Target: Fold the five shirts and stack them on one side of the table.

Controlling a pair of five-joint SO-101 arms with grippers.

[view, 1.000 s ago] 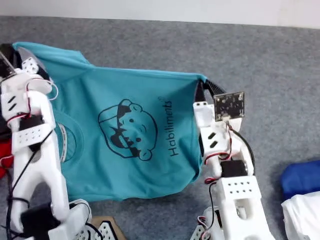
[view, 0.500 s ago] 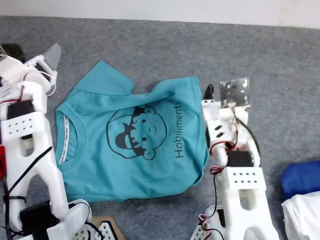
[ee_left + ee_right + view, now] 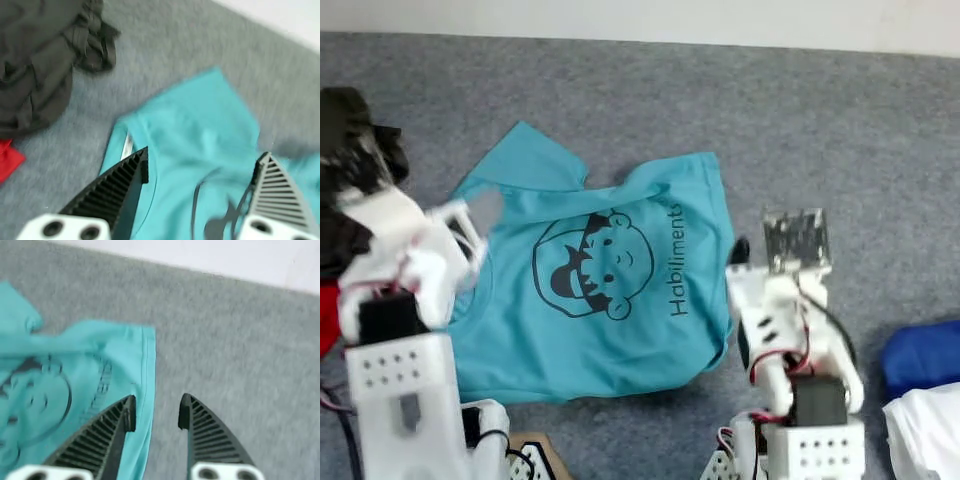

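A teal shirt (image 3: 605, 300) with a cartoon-face print lies spread face up on the grey table (image 3: 840, 130), one sleeve crumpled toward the far side. My left gripper (image 3: 470, 220) hovers above the shirt's collar end. In the left wrist view the left gripper (image 3: 202, 160) is open over the teal shirt (image 3: 200, 125) with nothing between its fingers. My right gripper (image 3: 739, 251) is beside the shirt's hem. In the right wrist view the right gripper (image 3: 156, 412) is open and empty, over bare table just off the teal shirt (image 3: 60, 370).
A black garment (image 3: 350, 130) is heaped at the far left, with a red cloth (image 3: 328, 310) below it. Blue fabric (image 3: 920, 355) and white fabric (image 3: 925, 430) lie at the near right. A cardboard piece (image 3: 535, 450) sits at the near edge.
Both grippers let go of the raised teal shirt, which dropped flat on the table. Both arms have since drawn back toward the near edge.
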